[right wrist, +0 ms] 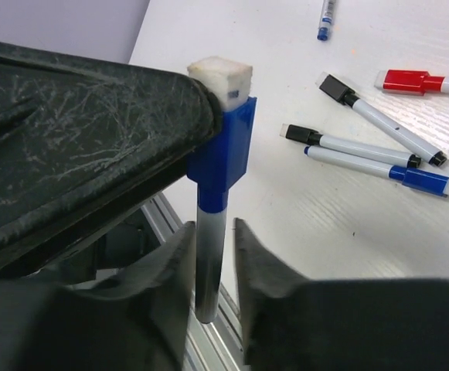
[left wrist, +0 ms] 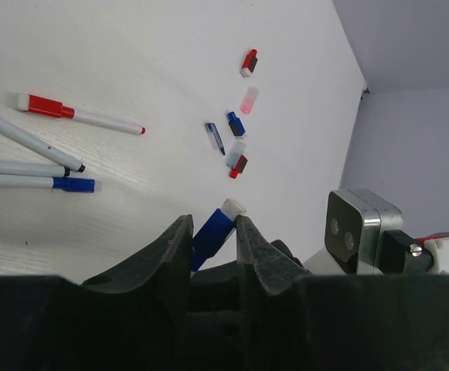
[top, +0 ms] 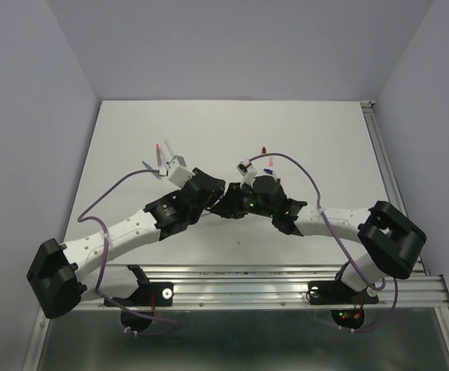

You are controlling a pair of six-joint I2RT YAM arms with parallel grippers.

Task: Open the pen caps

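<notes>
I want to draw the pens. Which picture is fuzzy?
Top external: sharp but far, everything tiny. Left wrist: pens on the table crisp, left claw dark. Right wrist: blue cap sharp, right claw slightly soft at the bottom.

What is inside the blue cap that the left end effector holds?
A pen barrel enters the blue cap from below, between the fingers of the right end effector. Its tip is hidden inside the cap.

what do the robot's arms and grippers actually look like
The left arm and right arm share white links between chunky black joint housings, and each is trailed by a looping purple cable. A green light glows near the right wrist. The fingers are matte black, wedge-shaped and finely scratched.
</notes>
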